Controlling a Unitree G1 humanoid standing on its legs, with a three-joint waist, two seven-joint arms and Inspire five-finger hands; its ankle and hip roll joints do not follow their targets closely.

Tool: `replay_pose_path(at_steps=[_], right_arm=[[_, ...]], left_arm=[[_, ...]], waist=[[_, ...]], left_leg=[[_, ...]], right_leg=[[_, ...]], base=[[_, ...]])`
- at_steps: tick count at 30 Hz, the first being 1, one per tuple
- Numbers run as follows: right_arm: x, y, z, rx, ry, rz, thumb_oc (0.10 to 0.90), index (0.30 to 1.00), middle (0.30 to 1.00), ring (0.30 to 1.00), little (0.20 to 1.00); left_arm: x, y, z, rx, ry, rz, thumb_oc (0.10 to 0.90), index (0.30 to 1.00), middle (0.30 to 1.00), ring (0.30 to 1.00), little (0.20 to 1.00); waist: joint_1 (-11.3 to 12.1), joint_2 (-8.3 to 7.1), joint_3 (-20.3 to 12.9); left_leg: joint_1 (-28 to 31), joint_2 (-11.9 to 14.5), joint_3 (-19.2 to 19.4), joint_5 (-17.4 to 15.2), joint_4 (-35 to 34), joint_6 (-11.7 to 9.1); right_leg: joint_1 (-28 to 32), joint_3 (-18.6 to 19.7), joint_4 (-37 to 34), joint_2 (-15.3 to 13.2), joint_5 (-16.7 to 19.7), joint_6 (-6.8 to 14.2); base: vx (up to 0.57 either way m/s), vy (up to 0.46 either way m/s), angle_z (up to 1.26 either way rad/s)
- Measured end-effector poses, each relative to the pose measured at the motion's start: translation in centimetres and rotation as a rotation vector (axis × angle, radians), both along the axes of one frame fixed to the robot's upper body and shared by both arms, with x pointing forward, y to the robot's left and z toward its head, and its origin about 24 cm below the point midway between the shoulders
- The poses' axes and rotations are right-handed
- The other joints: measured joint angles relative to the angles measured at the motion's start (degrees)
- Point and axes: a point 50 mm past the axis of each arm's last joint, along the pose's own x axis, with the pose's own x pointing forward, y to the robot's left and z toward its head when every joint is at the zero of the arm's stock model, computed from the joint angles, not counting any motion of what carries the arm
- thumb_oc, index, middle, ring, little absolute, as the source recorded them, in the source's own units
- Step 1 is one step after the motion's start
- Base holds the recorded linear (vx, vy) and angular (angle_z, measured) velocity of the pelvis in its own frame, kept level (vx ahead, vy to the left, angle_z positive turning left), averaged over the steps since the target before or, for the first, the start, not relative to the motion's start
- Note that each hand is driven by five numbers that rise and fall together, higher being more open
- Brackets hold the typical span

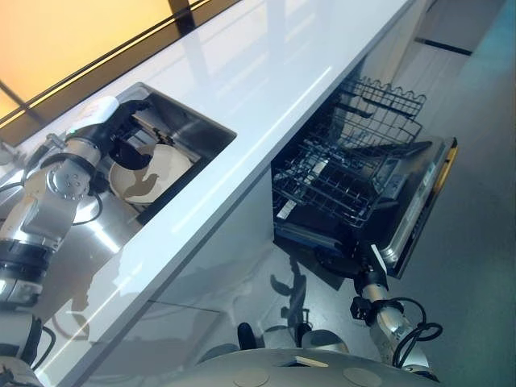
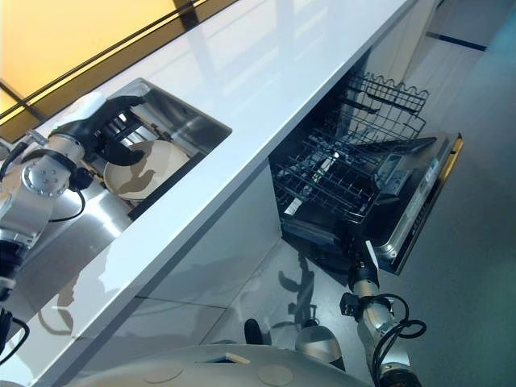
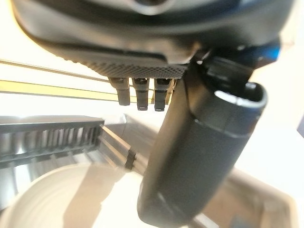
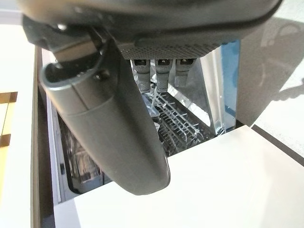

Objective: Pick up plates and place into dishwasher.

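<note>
A long white counter (image 1: 266, 89) runs past a steel sink (image 1: 189, 129) set into it. A pale plate (image 1: 149, 173) lies flat in the sink's basin, directly below the left hand (image 1: 121, 133), which hovers over it with fingers (image 3: 137, 92) relaxed and thumb apart, holding nothing. Well apart, the dishwasher (image 1: 411, 201) stands open, rack (image 1: 347, 169) pulled out. The right hand (image 1: 339, 260) hangs low beside its door, fingers loose, far from the plate.
</note>
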Motion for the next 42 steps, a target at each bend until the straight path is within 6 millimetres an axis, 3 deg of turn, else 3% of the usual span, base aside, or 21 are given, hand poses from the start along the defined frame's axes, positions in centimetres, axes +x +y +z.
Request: replay_pose_path(at_steps=[6, 10, 14, 21, 27, 31, 35, 38, 42], right_arm=[[-0.1, -0.7, 0.1, -0.025, 0.010, 0.015, 0.800, 0.900, 0.900, 0.900, 0.900], [-0.3, -1.6, 0.1, -0.054, 0.036, 0.019, 0.800, 0.900, 0.900, 0.900, 0.900], [-0.1, -2.3, 0.4, -0.081, 0.038, 0.021, 0.800, 0.900, 0.900, 0.900, 0.900], [0.0, -2.9, 0.6, -0.105, 0.046, 0.017, 0.800, 0.900, 0.900, 0.900, 0.900], [0.4, -2.8, 0.8, -0.104, 0.033, 0.019, 0.800, 0.900, 0.900, 0.900, 0.900], [0.5, -2.7, 0.8, -0.102, 0.027, 0.023, 0.800, 0.900, 0.900, 0.900, 0.900], [0.8, -2.6, 1.0, -0.097, 0.018, 0.028, 0.800, 0.900, 0.900, 0.900, 0.900], [0.8, -2.4, 0.9, -0.094, 0.017, 0.024, 0.800, 0.900, 0.900, 0.900, 0.900], [1.1, -1.7, 0.8, -0.070, 0.007, 0.015, 0.800, 0.900, 0.900, 0.900, 0.900]], left_arm=[[1.1, 1.6, -0.1, 0.021, 0.065, 0.100, 0.800, 0.900, 0.900, 0.900, 0.900], [0.8, 2.7, -2.2, 0.017, 0.233, 0.165, 0.800, 0.900, 0.900, 0.900, 0.900], [-0.2, 5.0, -4.2, 0.006, 0.393, 0.305, 0.800, 0.900, 0.900, 0.900, 0.900], [-1.6, 7.4, -5.2, 0.075, 0.498, 0.454, 0.800, 0.900, 0.900, 0.900, 0.900], [-0.9, 7.2, -3.4, 0.098, 0.290, 0.447, 0.800, 0.900, 0.900, 0.900, 0.900], [-0.2, 6.1, -0.4, 0.063, 0.041, 0.400, 0.800, 0.900, 0.900, 0.900, 0.900], [-0.1, 5.6, 1.3, 0.001, -0.065, 0.378, 0.800, 0.900, 0.900, 0.900, 0.900], [-0.3, 5.4, 1.4, -0.088, -0.085, 0.356, 0.800, 0.900, 0.900, 0.900, 0.900], [-0.9, 5.6, -0.1, -0.201, -0.040, 0.346, 0.800, 0.900, 0.900, 0.900, 0.900]], waist=[[-3.0, 0.60, 0.3], [-5.2, 1.98, 1.2], [-5.9, 3.76, 2.1], [-4.5, 4.54, 4.3], [-3.2, 4.22, 5.1], [-1.6, 3.75, 5.4], [-1.0, 3.30, 5.7], [-0.6, 3.18, 5.7], [-0.4, 2.86, 5.8]], left_leg=[[0.0, 0.0, 2.0, 0.0, 0.0, 0.0], [-0.3, 0.2, 3.0, -0.1, 0.0, -0.1], [-0.9, 0.3, 3.7, -0.1, 0.0, -0.1], [-0.9, 0.3, 3.6, -0.1, 0.0, -0.1], [-0.9, 0.2, 2.7, -0.1, 0.0, -0.1], [-1.0, 0.1, 2.0, -0.1, 0.0, -0.1], [-0.9, 0.0, 1.7, -0.1, 0.0, -0.1], [-0.8, 0.0, 0.8, 0.0, 0.0, 0.0], [-0.7, 0.0, 0.3, 0.0, 0.0, 0.0]], right_leg=[[-1.3, 1.4, 1.2, 0.0, 0.0, 0.0], [-2.4, 2.1, 2.0, 0.2, 0.0, 0.0], [-4.0, 3.1, 2.9, 0.3, 0.0, 0.0], [-3.9, 2.7, 2.9, 0.3, 0.0, 0.0], [-3.2, 1.0, 2.5, 0.2, 0.0, 0.0], [-2.9, -0.3, 2.4, 0.0, 0.0, 0.0], [-2.4, -0.8, 2.0, -0.1, 0.0, 0.0], [-1.7, -1.6, 1.5, -0.1, 0.0, 0.0], [-1.0, -2.1, 0.9, -0.1, 0.0, 0.0]], base=[[0.07, 0.019, -0.16], [0.03, 0.031, -0.14], [0.01, 0.033, -0.16], [0.00, -0.006, 0.02], [-0.02, -0.017, 0.09], [-0.03, 0.008, 0.08], [-0.02, 0.015, 0.07], [-0.01, 0.007, 0.15], [0.00, -0.005, 0.07]])
